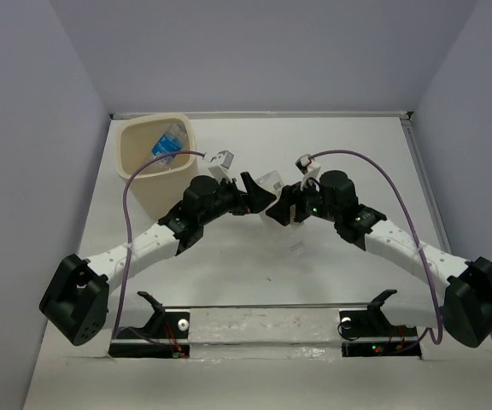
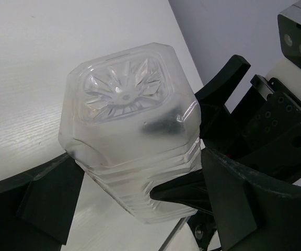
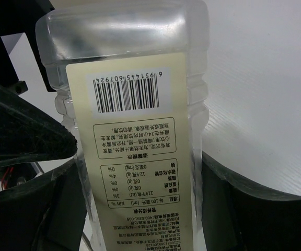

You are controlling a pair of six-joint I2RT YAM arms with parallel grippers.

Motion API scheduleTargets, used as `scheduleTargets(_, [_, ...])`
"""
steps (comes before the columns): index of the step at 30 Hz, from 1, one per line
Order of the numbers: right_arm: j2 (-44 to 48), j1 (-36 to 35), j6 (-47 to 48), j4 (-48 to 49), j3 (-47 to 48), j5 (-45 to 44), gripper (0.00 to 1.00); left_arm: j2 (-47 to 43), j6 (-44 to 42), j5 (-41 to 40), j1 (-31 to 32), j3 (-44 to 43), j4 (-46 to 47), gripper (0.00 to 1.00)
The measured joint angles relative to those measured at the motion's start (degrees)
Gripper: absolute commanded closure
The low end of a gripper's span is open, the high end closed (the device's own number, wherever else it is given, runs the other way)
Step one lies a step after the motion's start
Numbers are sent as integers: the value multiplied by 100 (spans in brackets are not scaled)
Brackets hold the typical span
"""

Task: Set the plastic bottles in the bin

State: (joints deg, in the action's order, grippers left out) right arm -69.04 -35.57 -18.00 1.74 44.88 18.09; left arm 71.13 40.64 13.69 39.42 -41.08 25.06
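Observation:
A squarish clear bottle point(image 1: 272, 183) with a cream-white printed label point(image 3: 135, 157) hangs in the air between both grippers at the table's middle. My right gripper point(image 3: 140, 204) has a finger pressed on each side of its labelled body. My left gripper point(image 2: 140, 183) has its open fingers around the ribbed sides near the bottle's moulded base point(image 2: 122, 89). In the top view the left gripper point(image 1: 259, 193) and the right gripper point(image 1: 284, 202) meet tip to tip. The cream-beige bin point(image 1: 135, 162) stands at the far left, with a blue-labelled bottle point(image 1: 169, 142) inside. No other bottles are in view.
The faint clear lower part of the held bottle shows just below the grippers. A black rail with clamps point(image 1: 263, 329) runs along the near edge. Grey walls enclose the white table on three sides.

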Motion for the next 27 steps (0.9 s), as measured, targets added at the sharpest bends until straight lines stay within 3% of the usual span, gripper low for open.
scheduleTargets(7, [-234,-313,46,131,7,-409,65,68,142,-507,66,59,4,1])
scheduleTargets(12, [-555,-933,175,109,162,-861,65,87,306,-1108,179,229,186,2])
scheduleTargets(14, [-627,-1027,192,109,197,-925,65,151,354,-1233,186,282,262,11])
scheduleTargets(15, [-667,-1088,192,98,219,-1016,65,175,363,-1270,184,289,278,26])
scheduleTargets(17, [-673,-1128,175,83,225,-1093,65,192,365,-1294,184,315,321,36])
scheduleTargets(18, [-656,-1137,175,76,225,-1132,58,192,339,-1279,186,323,356,41])
scheduleTargets(19, [-623,-1147,177,63,225,-1180,51,179,319,-1270,190,326,400,53])
scheduleTargets(20, [-590,-1161,177,52,225,-1217,32,151,308,-1281,201,326,415,58])
scheduleTargets(22, [-476,-1222,181,37,225,-1338,16,33,247,-1344,236,326,415,62])
scheduleTargets(24, [-350,-1287,177,55,225,-1429,4,-155,181,-1445,264,326,341,62])
scheduleTargets(27, [-61,-1340,146,42,208,-1443,0,-564,-44,-1694,258,136,-28,62])
